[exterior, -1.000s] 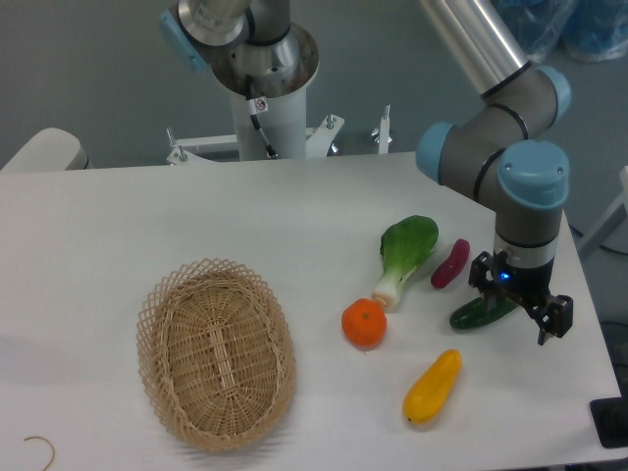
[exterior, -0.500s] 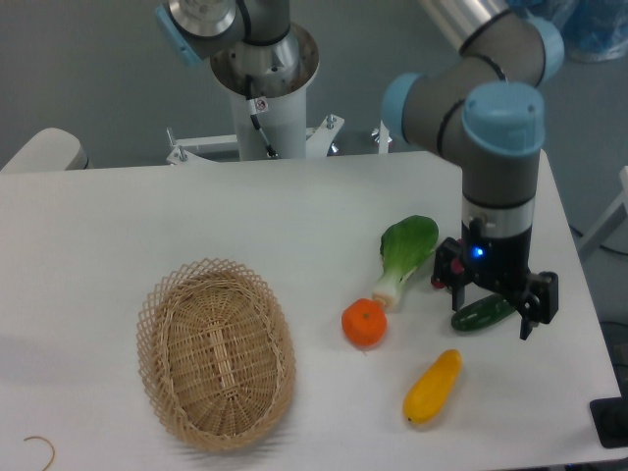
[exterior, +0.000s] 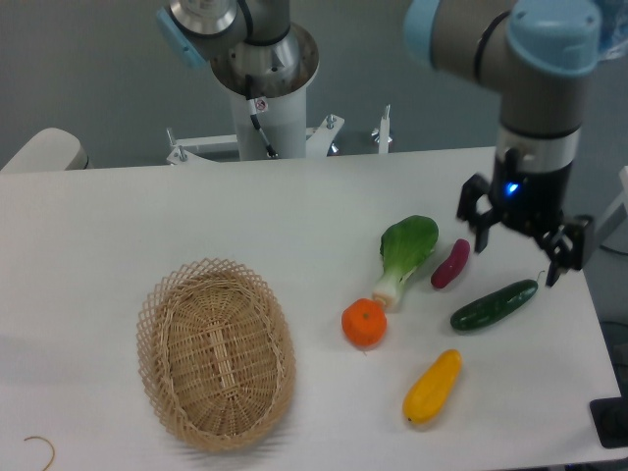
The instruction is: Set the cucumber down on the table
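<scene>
the gripper (exterior: 522,243) has lifted away with fingers spread and empty, leaving the cucumber (exterior: 494,305) on the table (exterior: 196,211), so the task looks done.

I can read no text, brand or number anywhere; the only marking is a small white tag with a red mark (exterior: 260,104) on my white base column (exterior: 267,123), too small to make out.
</scene>
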Robot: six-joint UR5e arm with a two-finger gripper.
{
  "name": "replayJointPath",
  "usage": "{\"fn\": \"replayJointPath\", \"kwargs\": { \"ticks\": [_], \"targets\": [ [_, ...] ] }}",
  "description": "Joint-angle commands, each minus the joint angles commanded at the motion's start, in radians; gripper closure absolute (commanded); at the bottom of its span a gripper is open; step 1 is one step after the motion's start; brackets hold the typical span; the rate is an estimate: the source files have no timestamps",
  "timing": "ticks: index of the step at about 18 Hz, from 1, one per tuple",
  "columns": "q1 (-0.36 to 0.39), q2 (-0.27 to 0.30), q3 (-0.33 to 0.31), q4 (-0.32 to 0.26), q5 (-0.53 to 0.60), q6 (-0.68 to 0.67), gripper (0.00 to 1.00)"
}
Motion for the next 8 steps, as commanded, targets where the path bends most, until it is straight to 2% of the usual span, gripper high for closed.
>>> {"fn": "replayJointPath", "kwargs": {
  "ticks": [3, 8],
  "targets": [
    [0.023, 0.002, -0.006, -0.005, -0.002, 0.051, 0.0],
    [0.022, 0.005, -0.011, -0.005, -0.005, 0.053, 0.0]
  ]
}}
